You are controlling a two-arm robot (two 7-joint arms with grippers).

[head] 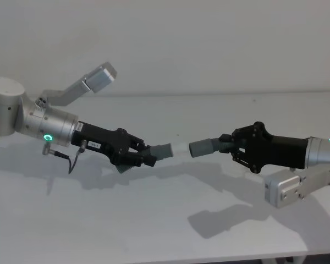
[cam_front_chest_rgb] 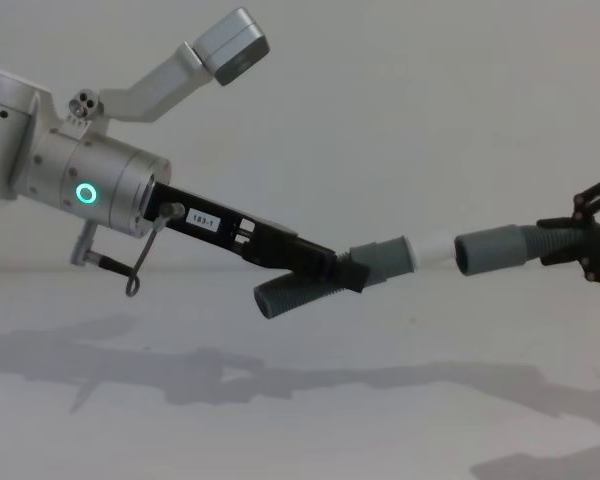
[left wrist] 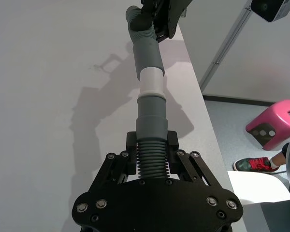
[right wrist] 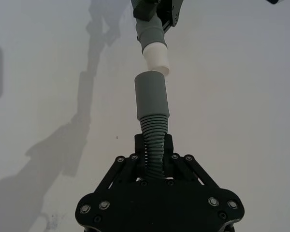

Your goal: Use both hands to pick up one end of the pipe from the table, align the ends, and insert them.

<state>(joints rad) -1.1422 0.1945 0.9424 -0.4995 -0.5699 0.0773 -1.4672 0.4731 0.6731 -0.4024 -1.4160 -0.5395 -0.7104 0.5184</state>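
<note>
while both hose pieces are hanging in the air above the white table (head: pixel 154 231), the left gripper (head: pixel 144 154) is clamping the ribbed part of the hose piece with the white tip (head: pixel 164 151), its bare ribbed end (cam_front_chest_rgb: pixel 280 297) sticking out below the fingers; the right gripper (head: pixel 230 146) is pinching the ribs of the hose piece with the hollow mouth (head: pixel 204 147); the white tip (right wrist: pixel 156 56) is facing the hollow cuff (right wrist: pixel 152 94) almost in line, with the tip near the mouth and not seated in it
</note>
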